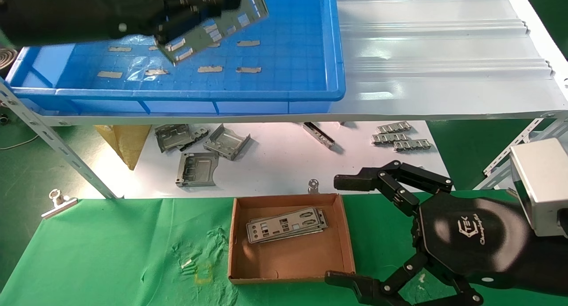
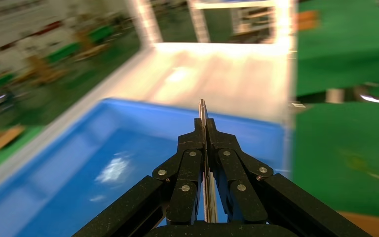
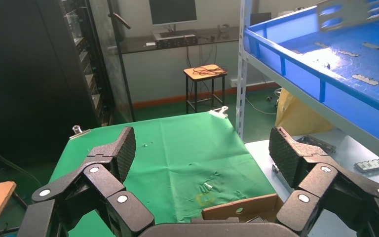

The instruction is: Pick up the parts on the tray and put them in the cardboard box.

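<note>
My left gripper (image 1: 195,17) is shut on a silver-grey punched plate (image 1: 217,24) and holds it tilted above the blue tray (image 1: 310,93). In the left wrist view the plate (image 2: 203,111) shows edge-on between the shut fingers (image 2: 192,148), over the tray (image 2: 79,163). The cardboard box (image 1: 288,257) sits on the green cloth and holds a few stacked plates (image 1: 286,226). My right gripper (image 1: 337,230) is open and empty, just right of the box. In the right wrist view it (image 3: 202,148) hangs above the box's wall (image 3: 237,210).
Bent grey brackets (image 1: 204,150) and comb-like strips (image 1: 399,137) lie on the white lower surface. A white corrugated sheet (image 1: 443,53) lies right of the tray. A slanted shelf strut (image 1: 57,146) and binder clips (image 1: 57,201) stand at the cloth's edge.
</note>
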